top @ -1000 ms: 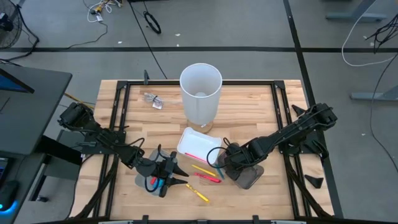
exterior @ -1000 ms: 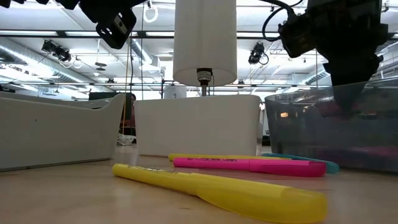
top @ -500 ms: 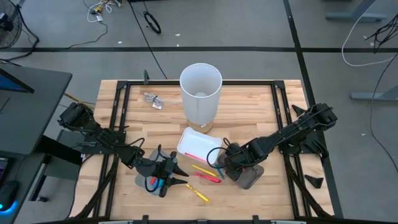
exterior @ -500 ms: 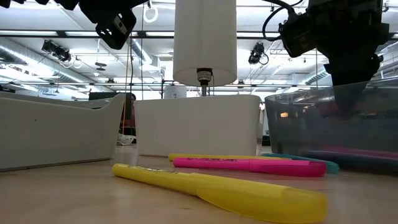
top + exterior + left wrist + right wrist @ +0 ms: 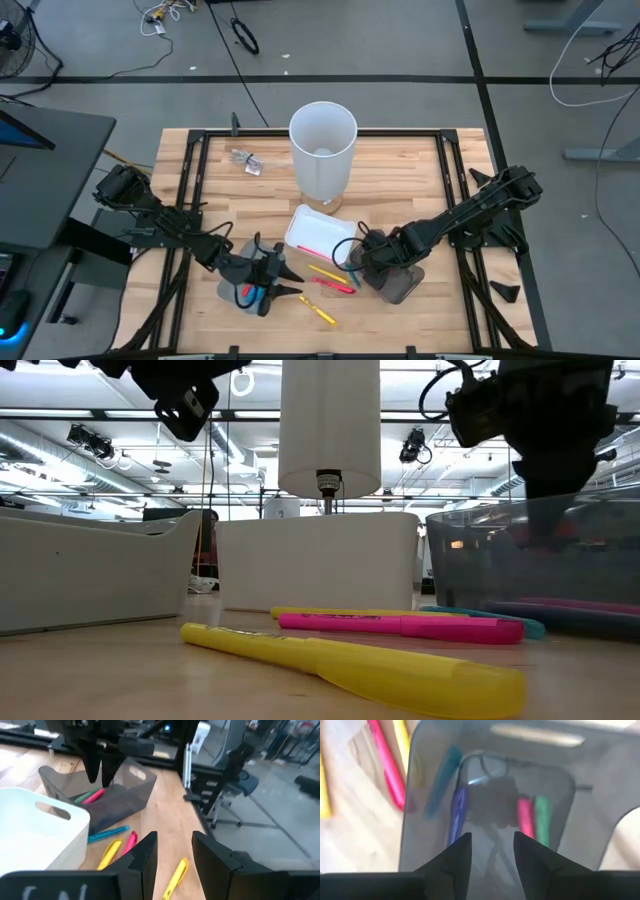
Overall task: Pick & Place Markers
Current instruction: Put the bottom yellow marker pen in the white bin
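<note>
Grey tray [image 5: 490, 795] at frame centre already holds blue, pink and green markers [image 5: 530, 817]. Right gripper [image 5: 491, 851] hovers open, empty. Left gripper [image 5: 173, 851] open too. Four markers [image 5: 400, 626] remain on the table.

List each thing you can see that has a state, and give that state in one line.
Right gripper: open, empty, above the grey tray.
Left gripper: open, empty, above the table.
Grey tray: holds blue, pink and green markers.
Pink marker: lying loose on the table.
Yellow marker: lying loose on the table.

Both arms are matte black, built of angular jointed links with black cables looped alongside. Each gripper [image 5: 172, 857] [image 5: 491, 851] carries two flat, wedge-shaped black fingers.
</note>
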{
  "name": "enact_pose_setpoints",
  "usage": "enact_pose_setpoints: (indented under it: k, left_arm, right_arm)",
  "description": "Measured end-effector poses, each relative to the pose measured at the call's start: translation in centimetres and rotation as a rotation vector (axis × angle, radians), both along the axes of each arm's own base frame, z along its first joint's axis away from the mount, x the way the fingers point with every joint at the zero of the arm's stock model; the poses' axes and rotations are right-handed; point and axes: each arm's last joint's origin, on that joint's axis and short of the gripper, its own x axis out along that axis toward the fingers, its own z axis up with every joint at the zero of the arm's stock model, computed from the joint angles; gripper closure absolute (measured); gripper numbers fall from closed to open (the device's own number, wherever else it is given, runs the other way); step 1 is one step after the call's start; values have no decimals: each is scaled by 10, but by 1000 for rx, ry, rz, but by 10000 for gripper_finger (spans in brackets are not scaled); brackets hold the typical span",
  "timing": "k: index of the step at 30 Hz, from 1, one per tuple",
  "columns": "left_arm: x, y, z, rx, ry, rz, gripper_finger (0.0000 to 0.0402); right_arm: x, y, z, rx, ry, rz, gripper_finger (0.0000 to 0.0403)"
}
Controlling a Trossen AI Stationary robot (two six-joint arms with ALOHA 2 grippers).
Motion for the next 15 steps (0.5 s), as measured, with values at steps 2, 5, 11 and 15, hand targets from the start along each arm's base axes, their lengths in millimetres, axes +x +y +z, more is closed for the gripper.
enact_pose_setpoints:
  k: [2,5,11,15]
  left_arm:
    - [3,-2,3,33,36,-3,275]
    - [9,-5,12,121,150,18,275]
    - [15,-8,39,242,301,79,275]
    - [16,-8,52,269,350,69,275]
  right_arm:
    - [-1,-1,2,-39,-21,7,260]
    - [-4,-1,10,-111,-85,-5,262]
    - [-15,5,28,-251,-229,-24,262]
    - [-26,15,39,-306,-319,-27,262]
